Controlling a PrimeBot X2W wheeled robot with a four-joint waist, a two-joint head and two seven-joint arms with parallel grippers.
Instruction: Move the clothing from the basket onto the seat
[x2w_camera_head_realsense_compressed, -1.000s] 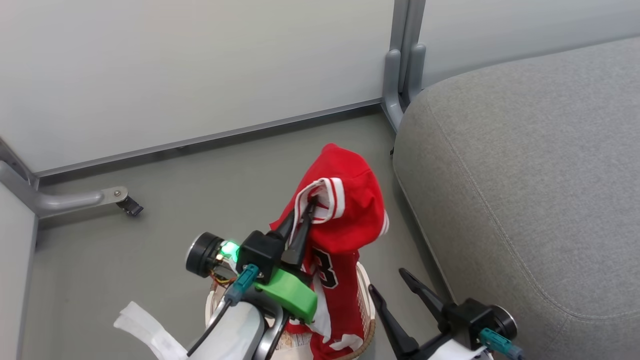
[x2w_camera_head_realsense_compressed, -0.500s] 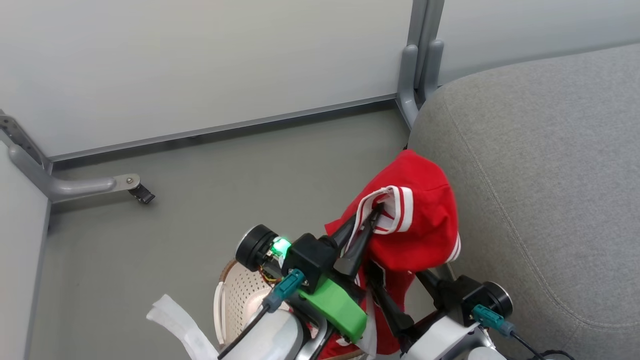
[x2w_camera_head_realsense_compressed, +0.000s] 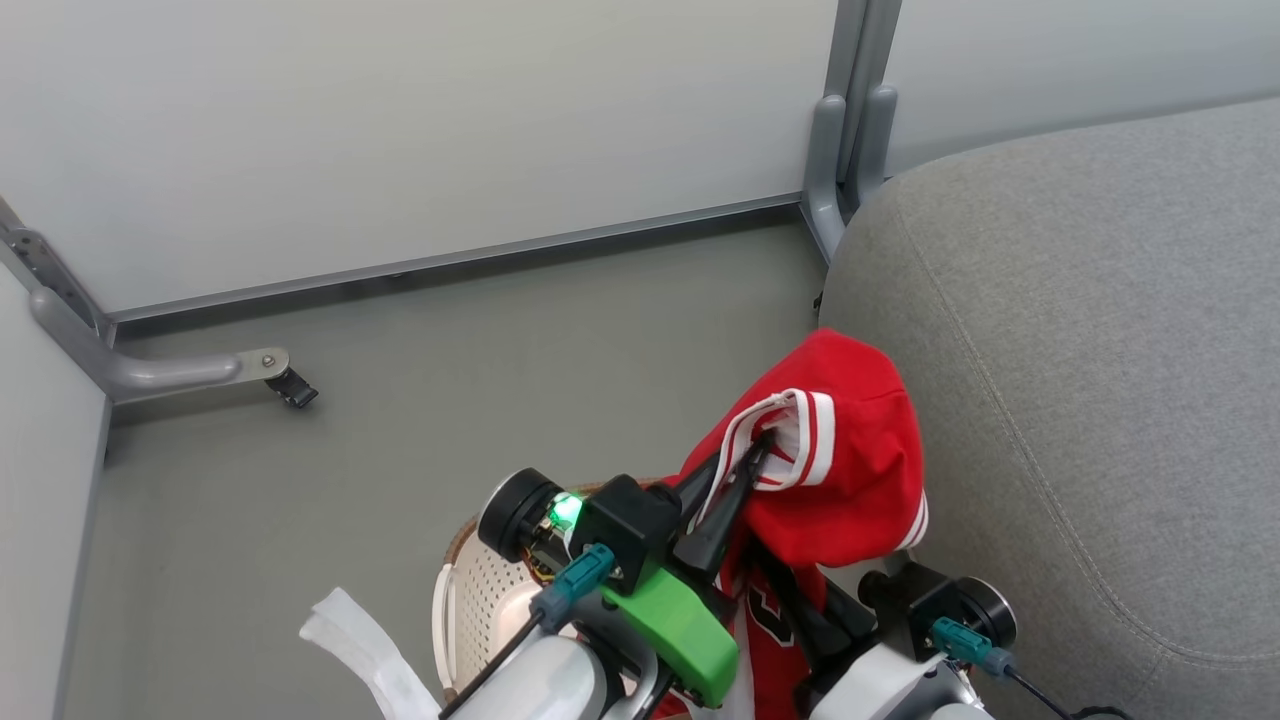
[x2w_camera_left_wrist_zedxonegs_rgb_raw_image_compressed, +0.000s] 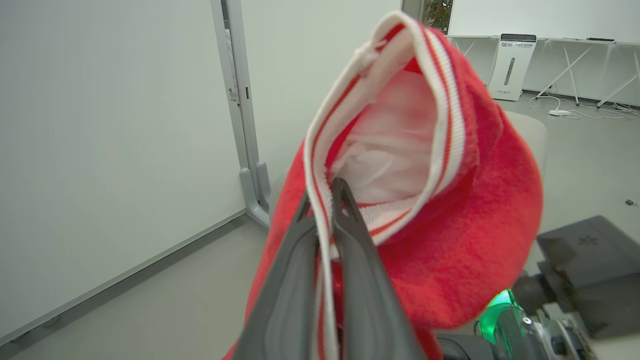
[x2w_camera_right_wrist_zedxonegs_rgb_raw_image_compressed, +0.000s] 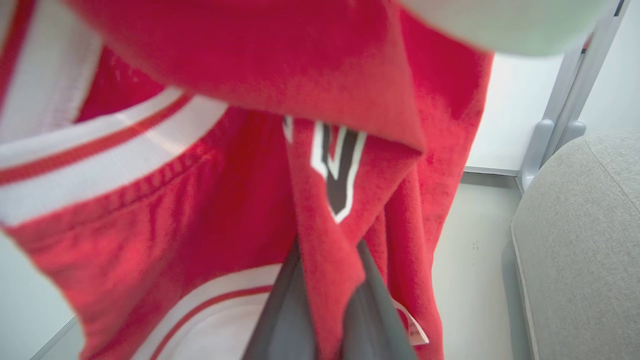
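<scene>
L fingers (x2w_camera_left_wrist_zedxonegs_rgb_raw_image_compressed: 292, 285) clamped on jersey (x2w_camera_head_realsense_compressed: 850, 470) striped trim | R fingers (x2w_camera_right_wrist_zedxonegs_rgb_raw_image_compressed: 285, 320) astride lower fold, grip can't tell | jersey hangs above basket (x2w_camera_head_realsense_compressed: 470, 590) at 7 o'clock, seat (x2w_camera_head_realsense_compressed: 1100, 350) just beside at 3 | I'd raise hem clear of basket, swing twd 3, release well onto seat.

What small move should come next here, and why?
Probably swing both arms to the right, carrying the jersey over the seat. The left tool pinches its striped trim, a fold sits between the fingers of the right tool, and the cloth hangs at the seat's edge, not yet on it.
</scene>
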